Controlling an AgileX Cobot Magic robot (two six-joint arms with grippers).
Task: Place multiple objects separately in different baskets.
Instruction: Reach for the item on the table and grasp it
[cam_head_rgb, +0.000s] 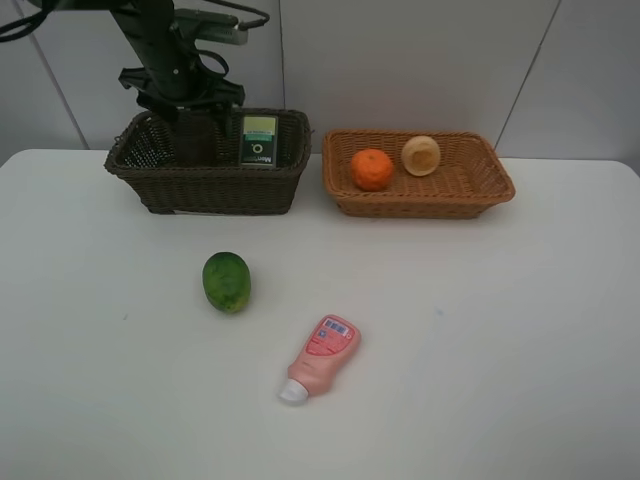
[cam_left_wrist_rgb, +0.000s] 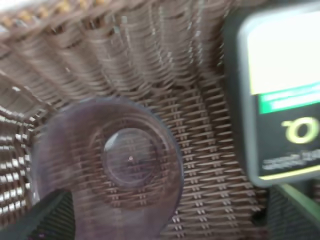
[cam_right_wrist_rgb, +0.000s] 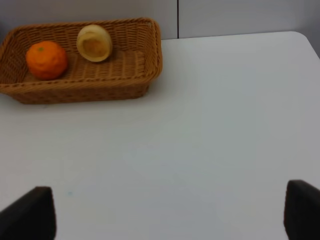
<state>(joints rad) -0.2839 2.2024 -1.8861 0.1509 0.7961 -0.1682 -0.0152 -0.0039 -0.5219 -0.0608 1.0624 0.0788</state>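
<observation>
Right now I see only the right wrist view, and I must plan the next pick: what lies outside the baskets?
Observer: A green oval fruit and a pink squeeze bottle, the bottle lying on its side.
Operator: What does the dark basket hold?
Observer: A dark green-labelled box and a translucent mauve cup beside it.
Operator: Where is the left tool?
Observer: The left tool is down inside that basket, open over the cup and not closed on it.
</observation>
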